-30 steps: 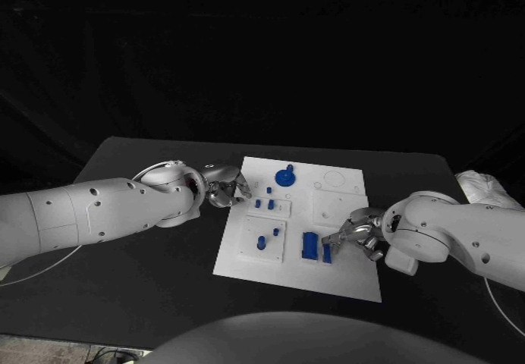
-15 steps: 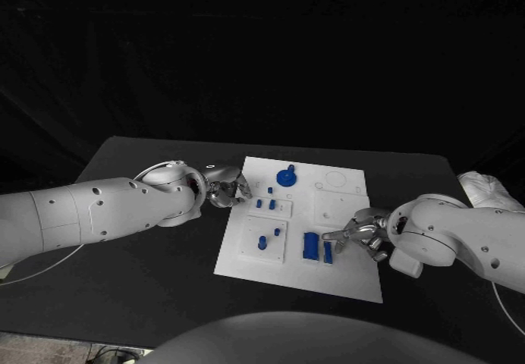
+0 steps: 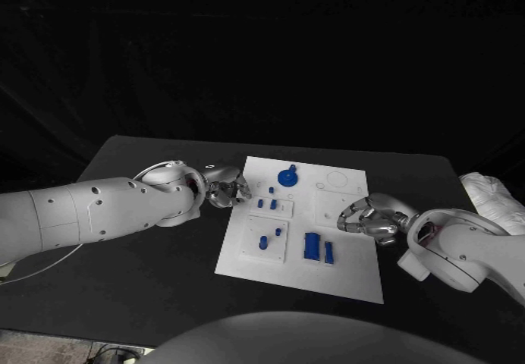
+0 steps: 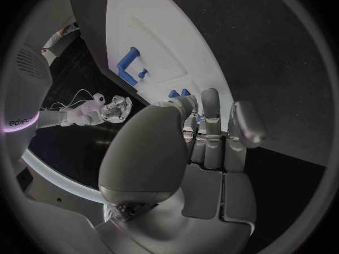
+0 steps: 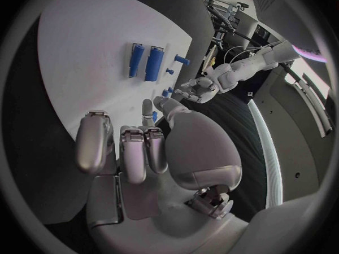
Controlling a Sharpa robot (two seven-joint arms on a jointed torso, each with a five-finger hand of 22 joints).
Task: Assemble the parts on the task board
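Observation:
The white task board (image 3: pixel 348 271) lies mid-table with several blue parts on it. A round blue knob (image 3: pixel 287 178) stands near its far edge, and small blue pegs (image 3: pixel 266 203) stand below the knob. Two long blue pieces (image 3: pixel 319 248) lie side by side near the board's middle; the right wrist view shows the long pieces (image 5: pixel 144 61) with nothing touching them. My right hand (image 3: pixel 370 216) hovers over the board's right edge, fingers curled in, holding nothing. At the board's left edge my left hand (image 3: pixel 224 188) has its fingers curled, close to the pegs (image 4: pixel 177 93).
The black table (image 3: pixel 143 265) surrounds the board, with free room to the left and in front. A white cloth-like bundle (image 3: pixel 487 189) lies at the table's right edge. In the left wrist view the board (image 4: pixel 169 28) carries a blue bar-shaped part (image 4: pixel 129 65).
My right hand has drawn back from the two long blue pieces, up and to the right, to the board's right edge. The left hand has stayed put.

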